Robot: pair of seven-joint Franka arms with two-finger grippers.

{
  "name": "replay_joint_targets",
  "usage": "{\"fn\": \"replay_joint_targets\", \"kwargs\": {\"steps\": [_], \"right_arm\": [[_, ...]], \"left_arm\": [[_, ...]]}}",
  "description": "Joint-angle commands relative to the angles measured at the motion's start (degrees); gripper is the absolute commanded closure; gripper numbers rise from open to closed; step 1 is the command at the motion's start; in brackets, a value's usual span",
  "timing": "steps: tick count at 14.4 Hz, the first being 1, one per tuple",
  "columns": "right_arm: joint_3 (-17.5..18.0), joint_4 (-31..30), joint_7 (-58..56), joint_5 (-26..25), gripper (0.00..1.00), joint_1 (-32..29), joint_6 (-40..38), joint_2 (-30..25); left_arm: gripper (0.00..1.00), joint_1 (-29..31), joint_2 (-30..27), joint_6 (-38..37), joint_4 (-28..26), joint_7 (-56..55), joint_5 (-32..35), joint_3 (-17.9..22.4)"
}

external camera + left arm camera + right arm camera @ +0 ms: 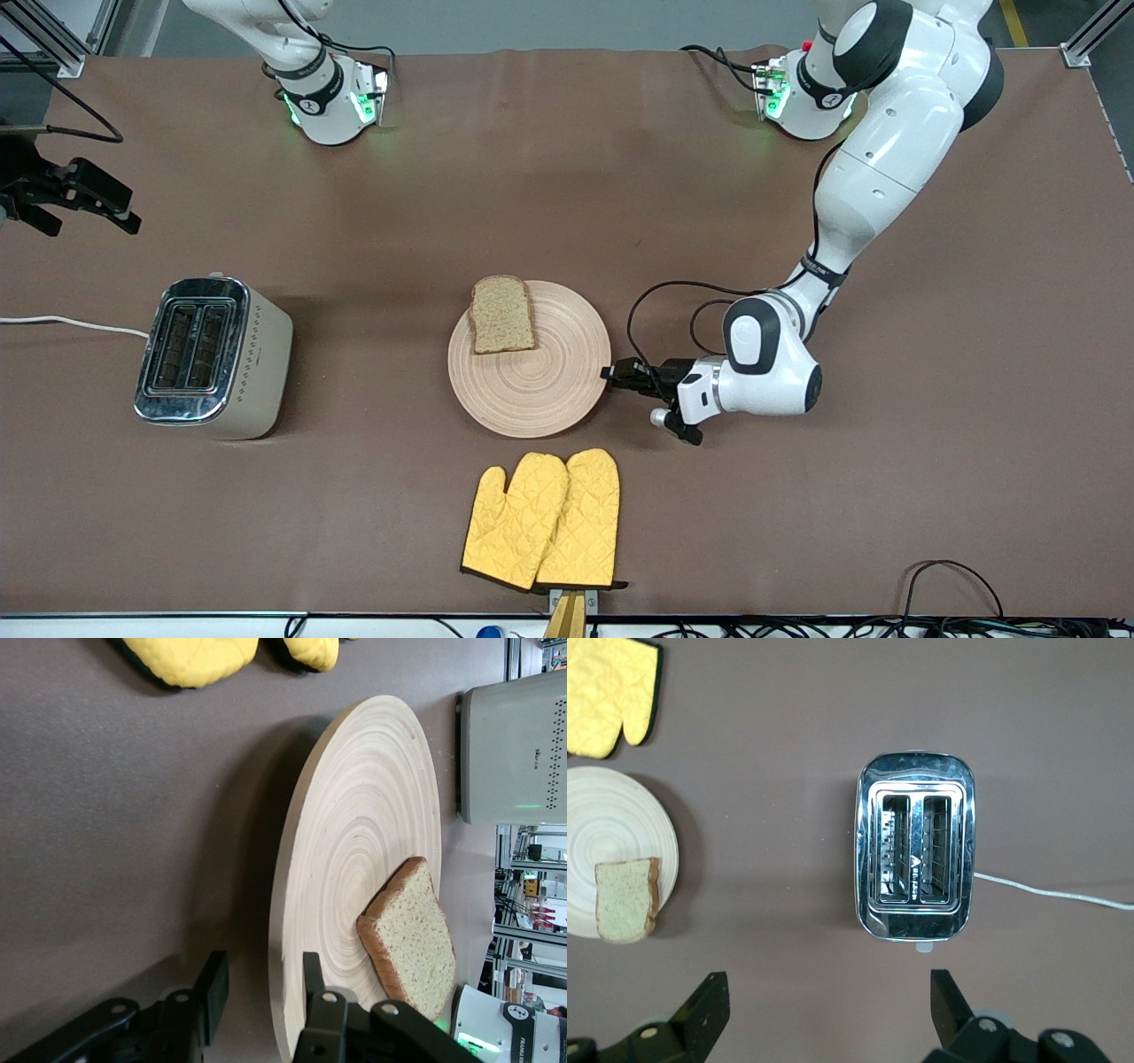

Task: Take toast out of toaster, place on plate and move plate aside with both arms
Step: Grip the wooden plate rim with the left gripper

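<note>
Yellow quilted oven mitts (542, 521) are lying nearest the camera, soft and unused. Next up, we're seeing the pale ringed wooden plate (540, 390) with the grainy brown toast (502, 314) lying on it, overhanging its rim. Our left gripper (620, 376) is straddling the plate's edge, fingers part-closed, probably to drag it aside. The right gripper (828, 1010) is hanging wide open over the empty chrome-topped toaster (213, 357).

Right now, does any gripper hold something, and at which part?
The left gripper has its fingers on either side of the plate's rim, not clearly clamped. The right gripper is open, holding nothing, over the toaster.
</note>
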Motion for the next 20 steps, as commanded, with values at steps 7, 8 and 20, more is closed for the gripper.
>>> {"fn": "replay_joint_targets", "kwargs": {"steps": [7,8,20], "right_arm": [[0.9,1.7,1.2,-0.6,0.00,-1.9,-1.0,-0.7],[0.9,1.9,1.2,-0.7,0.00,-1.8,-1.0,-0.7],[0.7,8.2,1.2,-1.2,0.00,-2.4,-1.0,4.4]], "left_arm": [[1.00,-1.4,1.8,0.9,1.6,1.1,-4.3,-0.3],[1.00,-2.0,1.7,0.9,1.6,1.1,-4.3,-0.3],[1.00,5.9,-17.3,0.7,-7.3,-15.1,-4.4,0.1]]}}
